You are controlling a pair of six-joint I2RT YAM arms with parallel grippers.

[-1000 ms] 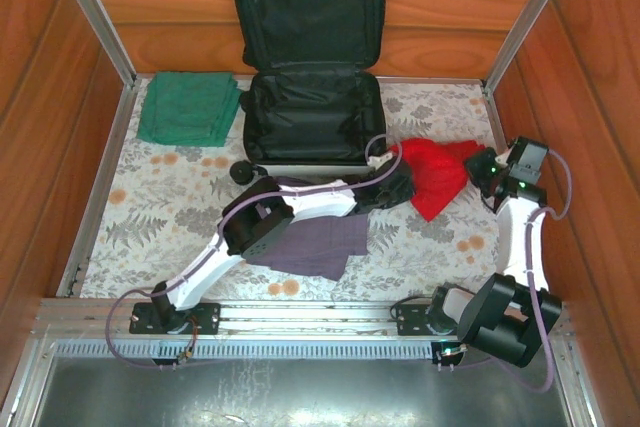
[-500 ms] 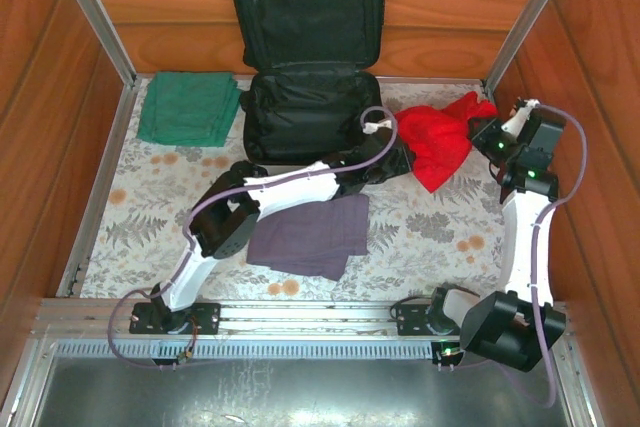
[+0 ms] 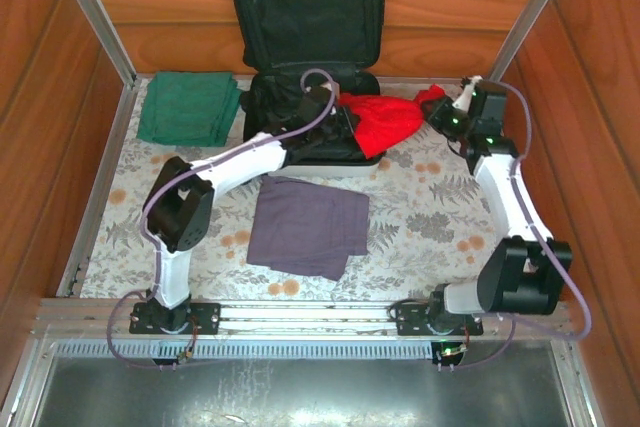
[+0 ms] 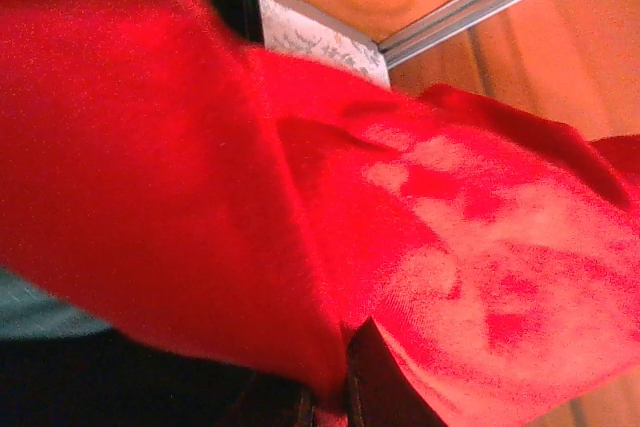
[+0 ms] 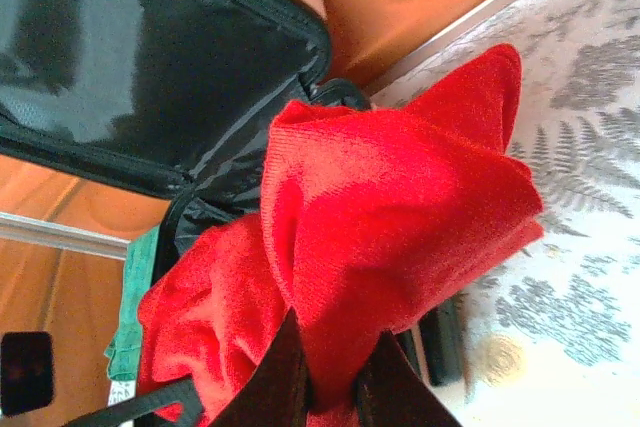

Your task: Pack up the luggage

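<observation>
Wood-panelled walls surround the flowered bench [image 3: 420, 237], where the open luggage [image 3: 300, 17] sits at 12 o'clock, lid leaning on the back wall. The left gripper [image 3: 343, 123] and right gripper [image 3: 438, 114] each pinch a red cloth [image 3: 385, 119] at the luggage's 3 o'clock edge.

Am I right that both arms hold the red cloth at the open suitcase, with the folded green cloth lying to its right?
Nearly: the top view shows the green cloth to the left of the suitcase, not its right. Both arms' jaws do grip the red cloth.
</observation>
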